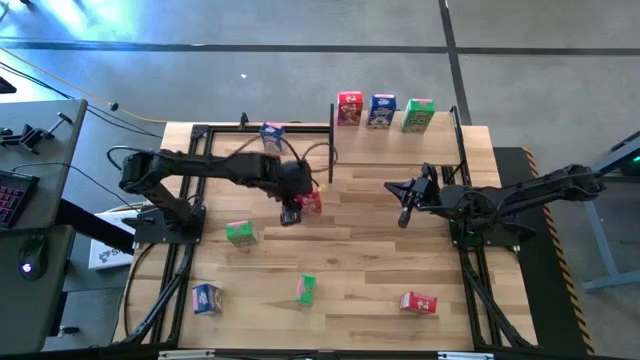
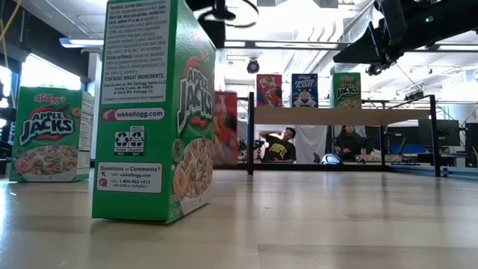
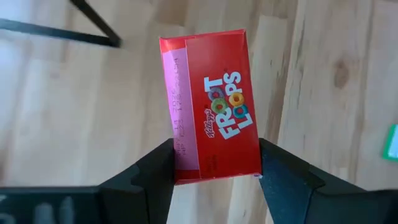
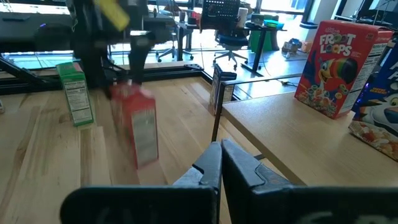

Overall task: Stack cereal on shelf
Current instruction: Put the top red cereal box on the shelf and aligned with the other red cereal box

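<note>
My left gripper point(image 1: 293, 212) is at the table's middle, shut on a red cereal box point(image 3: 211, 106) that stands upright below it. The same red box point(image 4: 140, 127) looks blurred in the right wrist view. The shelf point(image 1: 440, 128) stands at the far edge and carries a red box point(image 1: 349, 108), a blue box point(image 1: 381, 110) and a green box point(image 1: 418, 114), all upright on their bases. My right gripper point(image 1: 405, 215) waits shut to the right of the middle, in front of the shelf point(image 4: 298, 143), touching nothing. My left gripper pinches the red box between its two fingers at the top end point(image 3: 214, 171), one finger point(image 3: 158, 180) on each broad face. It comes from above, pointing down. The box stays upright below it; whether its base touches the table I cannot tell.
On the tabletop stand or lie other boxes: a blue box point(image 1: 271, 133) near the far edge, a green box point(image 1: 240, 233) left of the middle, and a blue box point(image 1: 205, 297), a green box point(image 1: 306, 289) and a red box point(image 1: 418, 302) along the near side. People sit in the room beyond.
</note>
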`<action>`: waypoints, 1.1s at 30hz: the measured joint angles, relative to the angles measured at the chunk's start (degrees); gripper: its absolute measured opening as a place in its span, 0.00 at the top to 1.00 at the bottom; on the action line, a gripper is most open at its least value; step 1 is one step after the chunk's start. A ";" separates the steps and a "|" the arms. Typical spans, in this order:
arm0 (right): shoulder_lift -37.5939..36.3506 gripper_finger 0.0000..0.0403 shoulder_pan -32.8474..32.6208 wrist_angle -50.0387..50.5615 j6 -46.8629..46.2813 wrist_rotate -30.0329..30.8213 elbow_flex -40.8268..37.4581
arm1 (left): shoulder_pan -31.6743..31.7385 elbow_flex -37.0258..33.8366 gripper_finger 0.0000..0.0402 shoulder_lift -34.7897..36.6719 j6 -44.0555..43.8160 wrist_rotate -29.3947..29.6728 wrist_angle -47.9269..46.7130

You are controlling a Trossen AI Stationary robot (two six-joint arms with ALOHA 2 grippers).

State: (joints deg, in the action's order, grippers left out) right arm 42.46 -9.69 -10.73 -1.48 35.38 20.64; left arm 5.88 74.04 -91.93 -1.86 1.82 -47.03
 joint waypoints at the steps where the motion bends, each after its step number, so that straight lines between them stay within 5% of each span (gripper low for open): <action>1: 0.00 1.00 0.02 0.14 -0.02 0.00 0.00 | 0.36 1.23 0.53 0.25 1.07 -0.02 -0.58; 16: 0.00 1.00 0.02 0.54 0.00 0.13 0.00 | 7.44 19.53 0.54 0.16 11.04 -3.27 -3.70; 33: 0.00 1.00 0.02 0.27 -0.02 -1.30 0.00 | 13.85 22.09 0.54 -2.75 14.58 -7.22 14.40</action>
State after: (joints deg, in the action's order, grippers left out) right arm 42.46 -9.67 -10.46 -1.50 34.08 20.64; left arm 19.73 96.14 -94.68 12.72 -5.40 -32.63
